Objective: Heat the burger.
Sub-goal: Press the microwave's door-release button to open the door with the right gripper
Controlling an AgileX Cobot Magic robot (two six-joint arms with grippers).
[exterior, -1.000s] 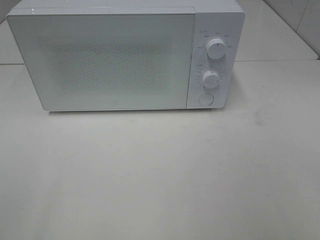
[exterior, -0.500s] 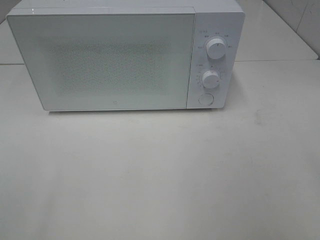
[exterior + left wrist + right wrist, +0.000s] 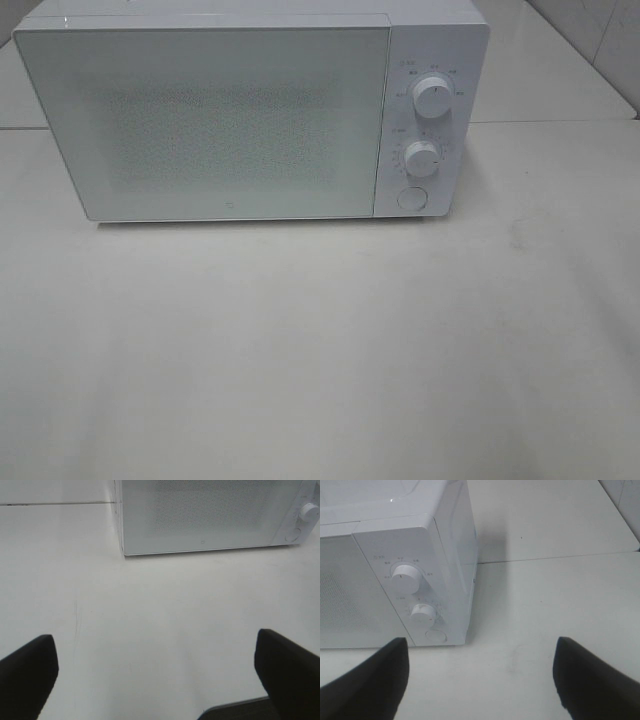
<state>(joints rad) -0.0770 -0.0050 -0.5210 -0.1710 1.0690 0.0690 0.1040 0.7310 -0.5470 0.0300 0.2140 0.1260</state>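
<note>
The burger is out of view in every frame. A white microwave stands at the back of the table with its door shut, also seen in the left wrist view as the microwave and in the right wrist view as the microwave. Neither arm shows in the exterior high view. My left gripper is open over bare table, well short of the microwave's front. My right gripper is open too, hanging in front of the control panel's right corner with nothing between its fingers.
Two round knobs, the upper knob and the lower knob, sit on the microwave's right panel above a round door button. The white table stretches in front. A tiled wall edge shows at far right.
</note>
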